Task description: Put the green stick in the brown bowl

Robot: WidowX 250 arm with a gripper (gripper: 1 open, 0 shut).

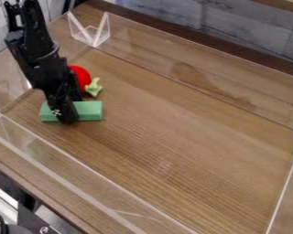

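The green stick [85,111] is a flat green block lying on the wooden table at the left. My black gripper [65,115] points down onto its left part, fingers at the block; I cannot tell whether they are closed on it. Right behind the arm sits a red round object [80,74] with a small yellow-green piece [98,89] beside it. No brown bowl shows in the camera view.
The wooden table [186,119] is ringed by low clear plastic walls [63,174]. A clear folded stand [91,32] sits at the back left. A dark edge runs along the back.
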